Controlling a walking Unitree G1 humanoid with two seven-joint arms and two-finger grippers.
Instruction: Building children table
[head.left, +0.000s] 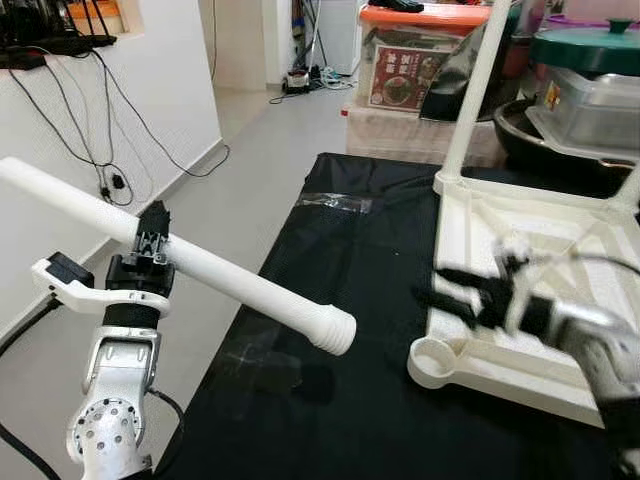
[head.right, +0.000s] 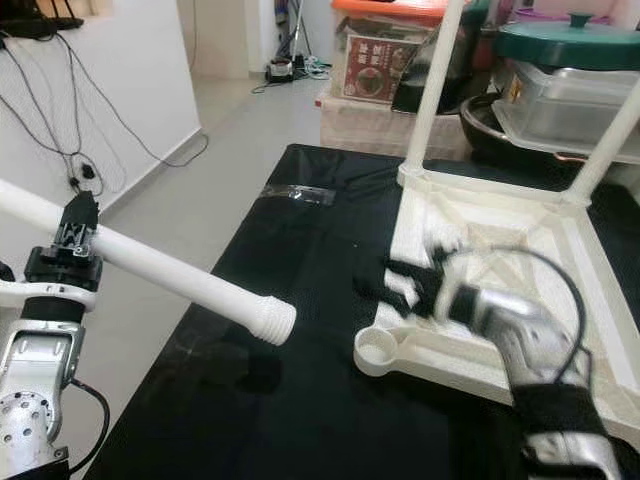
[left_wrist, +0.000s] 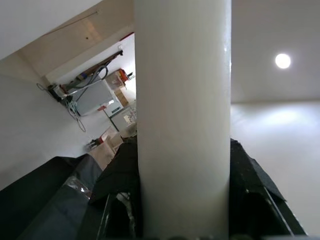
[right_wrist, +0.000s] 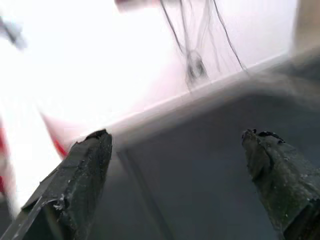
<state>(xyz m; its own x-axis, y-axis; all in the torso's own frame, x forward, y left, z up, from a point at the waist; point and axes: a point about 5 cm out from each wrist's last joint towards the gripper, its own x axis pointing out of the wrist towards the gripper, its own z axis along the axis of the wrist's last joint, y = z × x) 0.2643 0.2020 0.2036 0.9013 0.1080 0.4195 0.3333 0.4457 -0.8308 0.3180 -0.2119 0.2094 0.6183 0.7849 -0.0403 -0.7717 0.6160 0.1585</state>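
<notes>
**Leg held left of empty corner socket**

Left end effector (head.left: 150, 243) clamped around white table leg (head.left: 200, 268), threaded end aimed right at tabletop (head.left: 520, 290) corner socket (head.left: 433, 362) on counter (head.left: 330, 300). Right end effector (head.left: 470, 300) spread, blurred, just beside socket.

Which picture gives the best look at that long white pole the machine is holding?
The left eye view: the whole table leg shows, ribbed end included, clamped in the left tool. The right eye view cuts off its far end; the left wrist view shows a close-up section.
</notes>
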